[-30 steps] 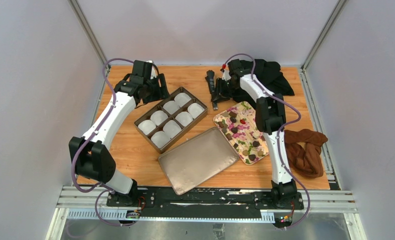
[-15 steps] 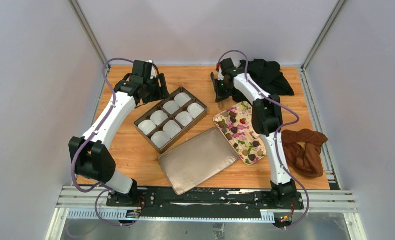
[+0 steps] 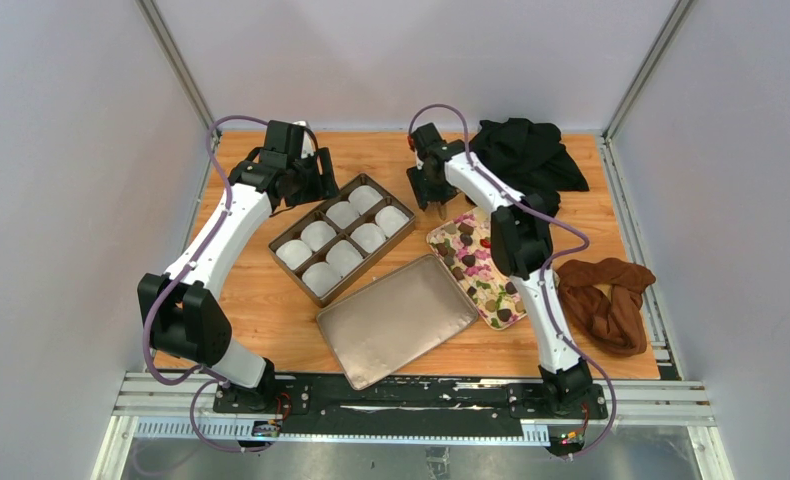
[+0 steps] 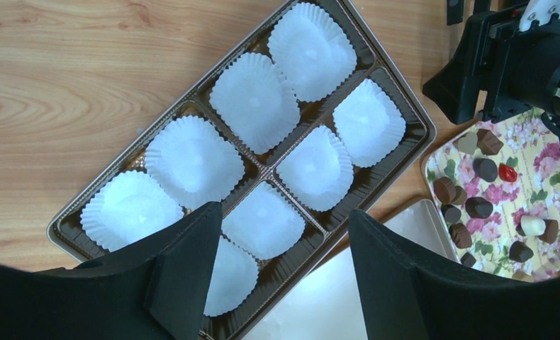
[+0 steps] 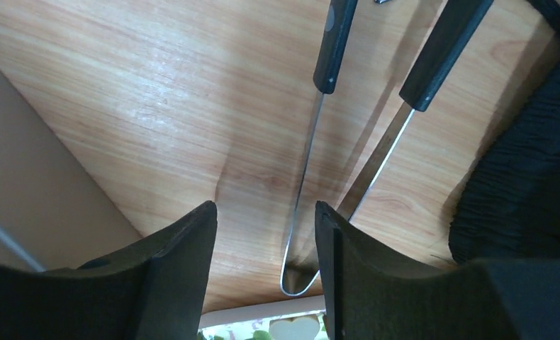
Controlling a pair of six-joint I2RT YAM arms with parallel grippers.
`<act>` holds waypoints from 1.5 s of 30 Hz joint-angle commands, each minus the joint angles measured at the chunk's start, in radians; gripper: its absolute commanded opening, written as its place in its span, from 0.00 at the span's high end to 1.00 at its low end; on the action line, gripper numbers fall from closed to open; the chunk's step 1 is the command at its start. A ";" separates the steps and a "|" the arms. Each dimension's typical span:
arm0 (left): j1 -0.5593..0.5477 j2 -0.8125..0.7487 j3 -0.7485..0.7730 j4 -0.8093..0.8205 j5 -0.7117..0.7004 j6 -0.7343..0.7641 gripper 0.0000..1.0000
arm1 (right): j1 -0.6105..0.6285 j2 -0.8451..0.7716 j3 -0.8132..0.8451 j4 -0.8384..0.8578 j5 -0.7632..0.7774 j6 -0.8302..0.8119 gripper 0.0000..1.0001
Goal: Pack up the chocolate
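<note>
Several small dark chocolate pieces [image 3: 468, 260] lie on the flower-print tray [image 3: 498, 222]; in the left wrist view the chocolates [image 4: 485, 168] show at the right edge. The brown box [image 3: 403, 240] holds several empty white paper cups [image 4: 255, 100]. My left gripper [image 3: 316, 186] hovers open over the box's back edge, holding nothing. My right gripper [image 3: 434, 196] is open above the bent end of metal tongs [image 5: 300, 212] with black handles, just beyond the tray's far corner [image 5: 263, 315]. Nothing is held between its fingers.
A metallic lid [image 3: 396, 320] lies flat in front of the box. A black cloth [image 3: 526, 150] is bunched at the back right, and a rust-brown cloth [image 3: 606, 300] lies at the right edge. White walls stand on three sides.
My right gripper has turned above the tongs by the tray's far corner. The left arm has not moved.
</note>
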 commanded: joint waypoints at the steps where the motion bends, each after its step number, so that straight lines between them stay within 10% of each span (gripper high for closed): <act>1: 0.003 0.005 0.018 -0.011 0.014 0.022 0.29 | 0.008 -0.100 0.054 -0.022 -0.014 0.004 0.38; 10: 0.003 -0.047 -0.009 0.003 -0.052 0.046 0.27 | -0.033 -0.204 -0.029 0.067 0.110 0.068 0.13; 22: 0.003 -0.202 -0.135 0.137 -0.147 0.108 0.25 | -0.061 -0.074 -0.021 0.082 0.045 0.175 0.11; 45: 0.003 -0.246 -0.160 0.113 -0.143 0.111 0.24 | -0.037 0.077 -0.027 0.172 0.102 0.252 0.38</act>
